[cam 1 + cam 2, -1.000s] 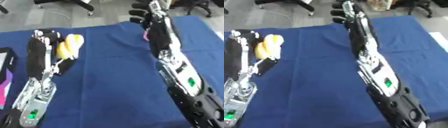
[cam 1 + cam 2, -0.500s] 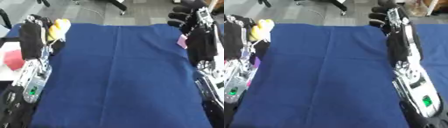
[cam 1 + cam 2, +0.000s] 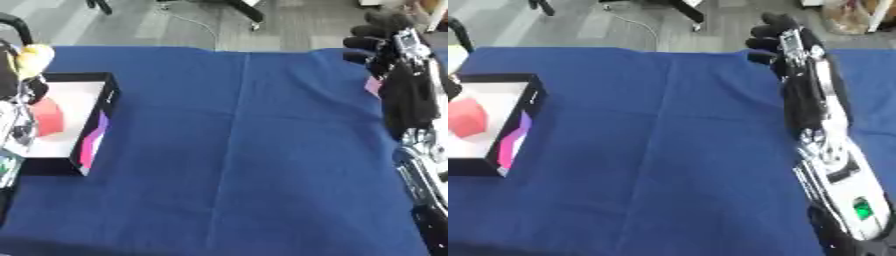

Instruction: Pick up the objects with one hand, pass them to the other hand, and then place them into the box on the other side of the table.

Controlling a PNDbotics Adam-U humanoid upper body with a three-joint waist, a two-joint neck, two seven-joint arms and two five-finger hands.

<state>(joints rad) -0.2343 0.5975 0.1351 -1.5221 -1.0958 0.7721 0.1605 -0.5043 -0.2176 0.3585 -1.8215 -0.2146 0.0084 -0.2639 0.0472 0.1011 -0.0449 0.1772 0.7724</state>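
- Two hands of mine show, and only my left hand (image 3: 19, 75) carries anything: at the left edge of the left eye view its dark fingers are curled about a yellow object (image 3: 33, 54), which I hold just above the far left corner of the box (image 3: 103, 107).
- I cannot make out what the yellow object is beyond a rounded, pale yellow shape.
- My right hand (image 3: 785, 42) is well apart from the box, across the blue tablecloth (image 3: 236, 150), raised at the far right of the table. Its fingers look bent and hold nothing, though the blur leaves me unsure of how far they are curled.
- A small pink thing (image 3: 374, 86) peeps out beside my right hand, far from the box; I cannot tell what it is.
- The box is a black-walled tray with a white floor, at the left edge of the cloth. A red object (image 3: 467, 121) already lies inside it, toward its left side.
- My judgement: the hand-over looks done and I am at the placing step, with the yellow object over the box's far edge rather than over its floor.
- Next I would need to bring my left hand nearer, over the white floor and clear of the red object, lower it inside the walls, then uncurl the fingers.
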